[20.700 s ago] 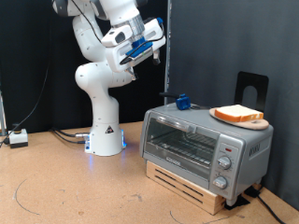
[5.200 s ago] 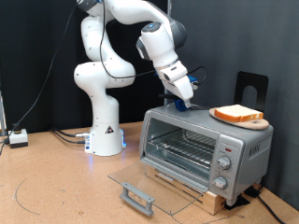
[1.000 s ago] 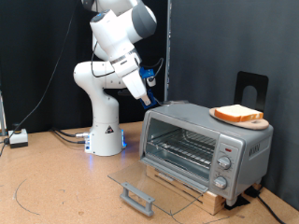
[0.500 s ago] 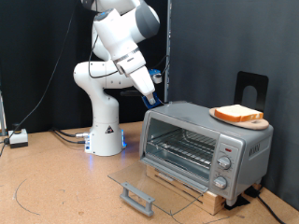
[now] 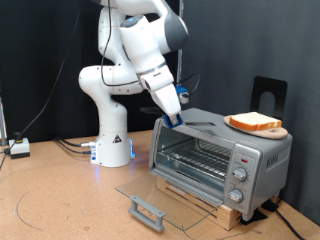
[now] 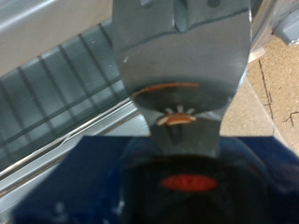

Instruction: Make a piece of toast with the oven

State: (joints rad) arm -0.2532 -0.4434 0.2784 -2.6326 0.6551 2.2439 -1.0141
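Against a dark backdrop on the wooden table [image 5: 60, 200], the oven [image 5: 220, 155] is standing with its glass door [image 5: 160, 195] folded down, the piece of toast [image 5: 254, 122] is still waiting on the round board [image 5: 276, 132] on top, and the gripper [image 5: 173, 118] is hovering at the oven's upper corner on the exterior view's left, its jaws closed on a grey metal utensil.

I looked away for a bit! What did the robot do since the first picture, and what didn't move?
The oven door, shut at first, now lies open and flat in front of it. The hand came down from high up at the exterior view's left to the oven's top front corner. It holds a grey metal utensil. The piece of toast stayed on its round board on top of the oven.
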